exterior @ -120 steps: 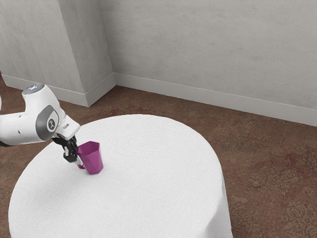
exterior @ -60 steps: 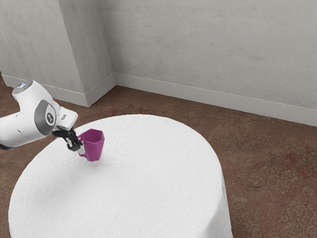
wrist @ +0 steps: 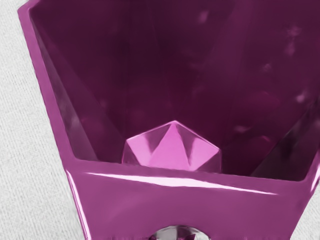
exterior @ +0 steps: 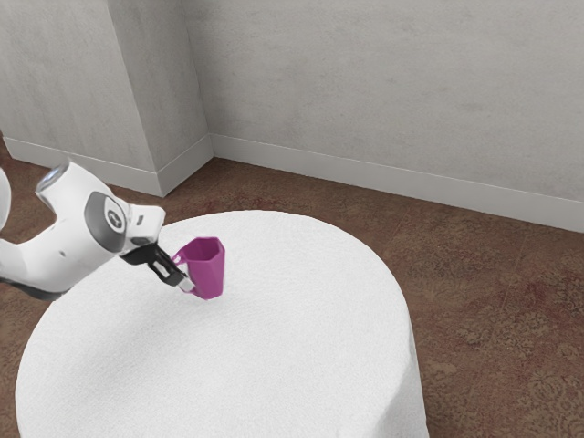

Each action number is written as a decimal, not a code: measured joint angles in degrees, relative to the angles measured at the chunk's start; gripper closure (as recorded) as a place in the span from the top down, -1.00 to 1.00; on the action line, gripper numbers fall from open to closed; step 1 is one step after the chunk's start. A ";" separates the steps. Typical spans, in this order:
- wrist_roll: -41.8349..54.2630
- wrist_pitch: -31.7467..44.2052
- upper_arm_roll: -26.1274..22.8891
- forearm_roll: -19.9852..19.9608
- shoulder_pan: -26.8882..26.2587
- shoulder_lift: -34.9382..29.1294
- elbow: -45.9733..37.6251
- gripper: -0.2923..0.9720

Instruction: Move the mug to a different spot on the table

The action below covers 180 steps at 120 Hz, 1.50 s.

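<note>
A purple faceted mug (exterior: 206, 266) hangs slightly tilted just above the round white table (exterior: 301, 347), toward its far left part in the exterior view. My black gripper (exterior: 182, 270) is shut on the mug's handle, reaching in from the exterior view's left. In the wrist view the mug (wrist: 170, 115) is seen from above, right under my hand, its hollow inside and faceted bottom showing, with white tablecloth (wrist: 25, 165) beside it.
The table top stretches wide toward the exterior view's right and front. A grey wall corner (exterior: 155, 100) with a white baseboard stands behind the table, above a brown patterned floor (exterior: 484, 301).
My gripper has carried the mug up off the table and toward the exterior view's right, and my hand has tilted more toward horizontal.
</note>
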 joint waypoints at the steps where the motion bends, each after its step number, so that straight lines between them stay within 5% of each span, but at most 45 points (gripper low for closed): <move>1: 0.00 0.01 -0.10 -0.34 -0.14 -0.17 -0.22 -0.53; 28: -0.08 0.31 -0.86 -6.10 -3.32 -5.31 -7.01 -0.60; 64: -0.22 0.48 -4.10 -10.20 1.16 -6.78 -10.46 -0.64; 152: -0.68 1.18 -5.59 -11.47 0.79 -5.96 -12.81 -0.64; 180: -0.39 0.58 -5.62 -11.57 0.77 -5.87 -13.12 -0.22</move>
